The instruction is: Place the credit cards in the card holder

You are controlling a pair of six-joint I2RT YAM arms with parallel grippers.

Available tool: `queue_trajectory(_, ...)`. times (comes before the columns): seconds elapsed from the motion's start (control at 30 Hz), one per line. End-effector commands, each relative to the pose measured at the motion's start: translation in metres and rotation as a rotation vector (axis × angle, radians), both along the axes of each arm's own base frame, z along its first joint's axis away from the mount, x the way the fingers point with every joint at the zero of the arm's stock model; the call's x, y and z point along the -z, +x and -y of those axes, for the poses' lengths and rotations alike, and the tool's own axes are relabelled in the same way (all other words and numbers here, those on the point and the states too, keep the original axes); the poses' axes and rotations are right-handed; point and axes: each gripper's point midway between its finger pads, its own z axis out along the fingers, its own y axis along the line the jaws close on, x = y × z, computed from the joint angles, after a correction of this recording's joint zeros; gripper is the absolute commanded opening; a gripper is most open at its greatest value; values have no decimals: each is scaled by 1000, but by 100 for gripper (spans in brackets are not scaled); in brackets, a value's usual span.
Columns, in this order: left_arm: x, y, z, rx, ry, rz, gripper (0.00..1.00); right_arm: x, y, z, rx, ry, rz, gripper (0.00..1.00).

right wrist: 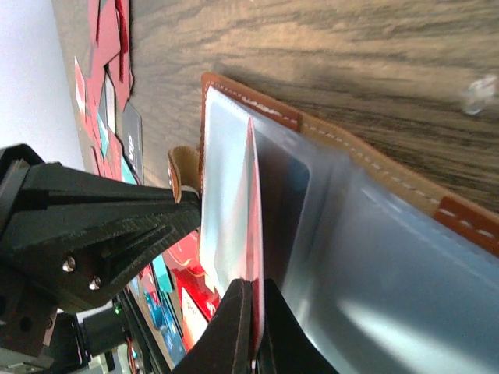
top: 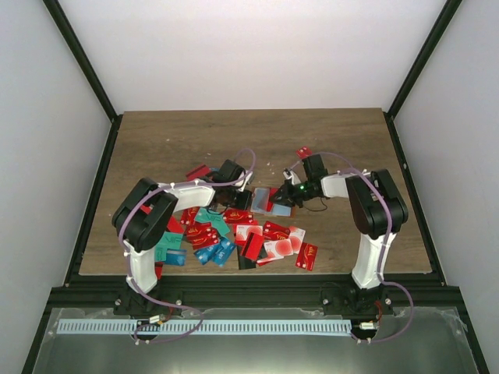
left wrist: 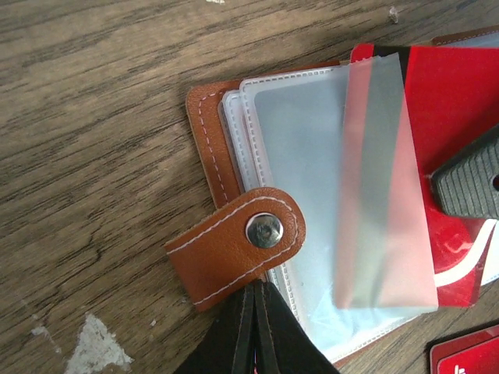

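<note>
While I watch from the overhead camera, the card holder lies open on the table at mid-width. It is between my 2 grippers and just far of the loose credit cards, which spread toward the near edge.

The left gripper sits at the holder's left side with its jaws closed tight. Its tips meet right at the edge of the brown snap tab, touching it. Whether they pinch the leather or a sleeve I cannot tell from the left wrist camera.

The right gripper reaches in from the holder's right side and is clamped on 1 red card, seen edge-on in its own camera. That card stands among the clear sleeves, with the brown cover showing beyond them.

From the left wrist camera, the same card lies partly under 1 translucent sleeve flap with its right part bare. A ribbed pad of the right gripper presses on that bare part.
</note>
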Motion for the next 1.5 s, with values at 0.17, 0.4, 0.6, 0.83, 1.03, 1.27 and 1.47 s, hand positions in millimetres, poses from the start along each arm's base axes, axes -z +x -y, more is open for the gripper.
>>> queue_trajectory(0.17, 6, 11, -1, 10, 27, 24, 4, 17, -18, -5, -119, 7, -51, 1)
queue_trajectory(0.4, 6, 13, 2, 31, 25, 34, 4, 19, -7, -6, -143, 29, -64, 1)
queue_trajectory(0.6, 3, 12, 6, 54, 3, 40, 4, 35, -12, -4, -145, 4, -113, 1)
queue_trajectory(0.83, -10, 12, 12, 35, -55, 48, 5, 33, -12, -1, -137, -40, -101, 11)
queue_trajectory(1.03, -24, 12, 15, 28, -85, 63, 23, 27, -9, -1, -125, -47, -78, 13)
queue_trajectory(1.27, -17, 8, 18, 46, -65, 46, 42, 27, -9, -1, -124, -47, -75, 13)
queue_trajectory(1.47, -11, 4, 19, 65, -35, 44, 49, 23, -7, -2, -121, -38, -66, 13)
